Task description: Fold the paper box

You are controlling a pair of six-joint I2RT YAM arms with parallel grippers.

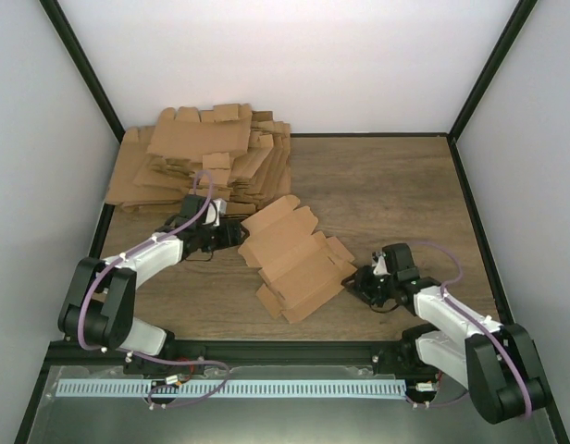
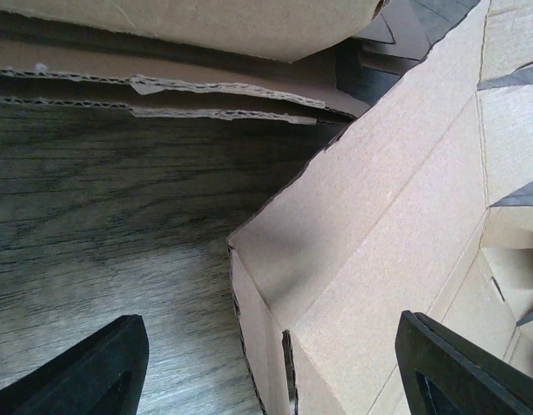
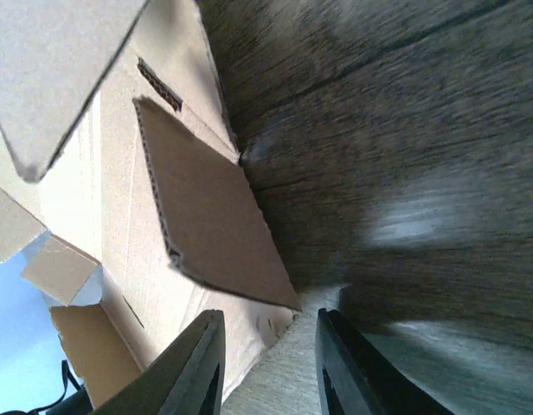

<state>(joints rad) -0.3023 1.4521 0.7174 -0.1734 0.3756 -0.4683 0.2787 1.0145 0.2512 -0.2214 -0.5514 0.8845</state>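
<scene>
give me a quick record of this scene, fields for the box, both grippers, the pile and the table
paper box: one brown blank lying mid-table, some flaps raised, not yet a carton
left gripper: open, jaws wide on either side of the box's far-left corner
right gripper: open by a narrow gap, at a flap corner on the box's near-right side, nothing seen clamped
pile of blanks: flat cardboard stacked at the far left, beyond the left gripper
table: dark wood grain
</scene>
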